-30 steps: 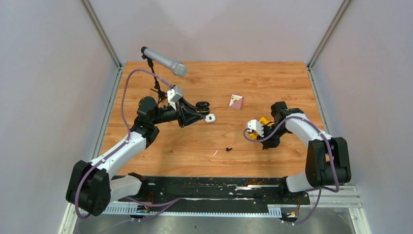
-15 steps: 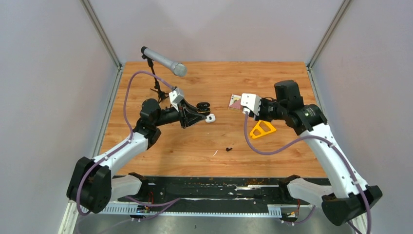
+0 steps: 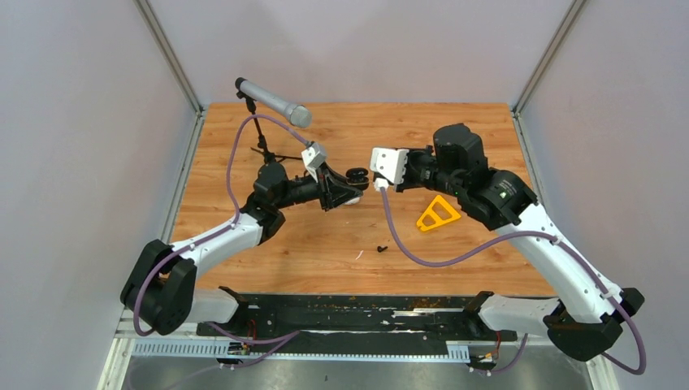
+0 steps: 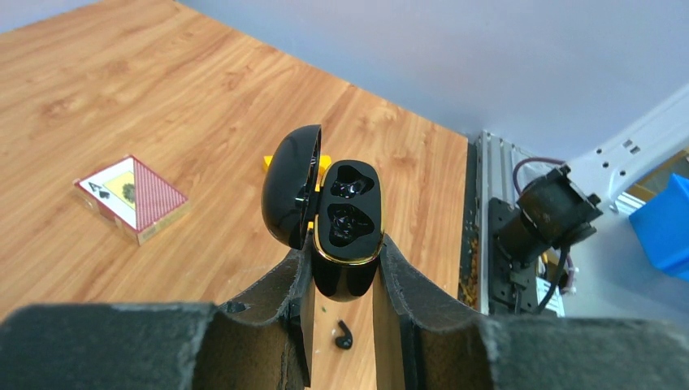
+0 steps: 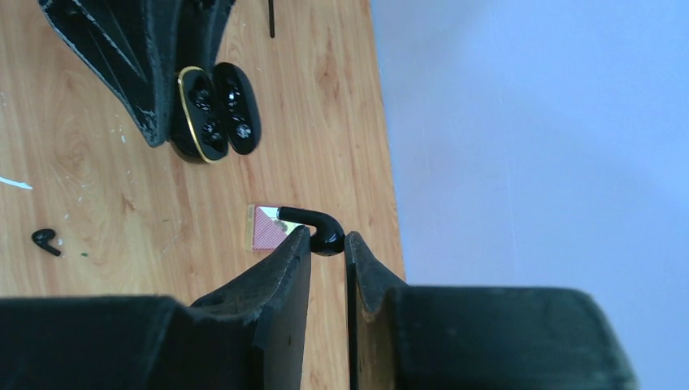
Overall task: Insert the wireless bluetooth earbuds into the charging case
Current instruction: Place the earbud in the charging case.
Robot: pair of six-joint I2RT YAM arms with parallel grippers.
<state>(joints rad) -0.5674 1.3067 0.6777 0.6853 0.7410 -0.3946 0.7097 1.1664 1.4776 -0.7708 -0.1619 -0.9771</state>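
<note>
Tiny, light and slick, the black earbud (image 5: 309,219) pinched by its bulb in the right jaws may twist loose; the left jaws clamp the rigid charging case (image 4: 349,218) by its sides

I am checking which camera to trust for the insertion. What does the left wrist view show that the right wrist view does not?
Only the left wrist view: a yellow piece peeking out behind the open black charging case, and the metal rail at the table edge.

Only the right wrist view: a black earbud pinched in the right tool, and a thin white sliver on the wood.

Both: the case clamped in the left tool with its lid open, the card box, and a loose black earbud lying on the table.
</note>
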